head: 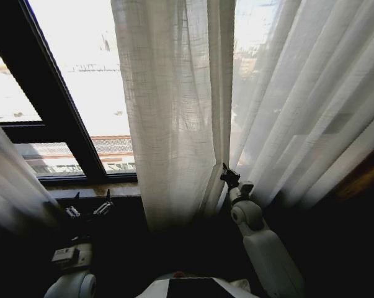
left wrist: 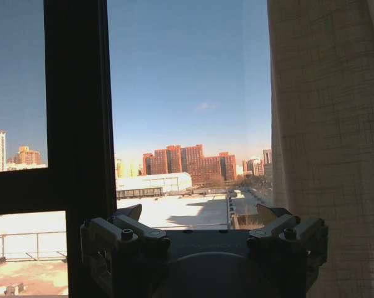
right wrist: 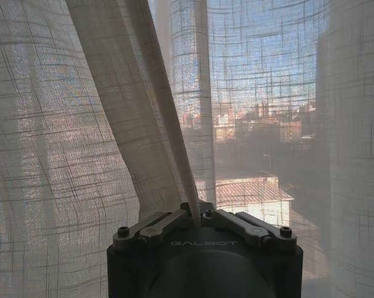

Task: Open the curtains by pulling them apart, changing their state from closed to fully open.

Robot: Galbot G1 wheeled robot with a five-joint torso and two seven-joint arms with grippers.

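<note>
The sheer white curtains hang over the window. One pleated panel (head: 168, 118) covers the middle, another (head: 311, 112) the right, and a bunched part (head: 13, 180) lies at the far left. My right gripper (head: 227, 176) is raised to the seam between the middle and right panels. In the right wrist view it (right wrist: 198, 212) is shut on a fold of the curtain (right wrist: 143, 124). My left gripper (head: 87, 205) sits low before the bare glass. In the left wrist view it (left wrist: 202, 217) stands open with nothing in it, and a curtain edge (left wrist: 329, 155) hangs beside it.
A black window frame bar (head: 56, 93) crosses the uncovered glass on the left, also seen as the frame bar (left wrist: 78, 124) in the left wrist view. A dark sill (head: 93, 192) runs below the window, just behind the left gripper.
</note>
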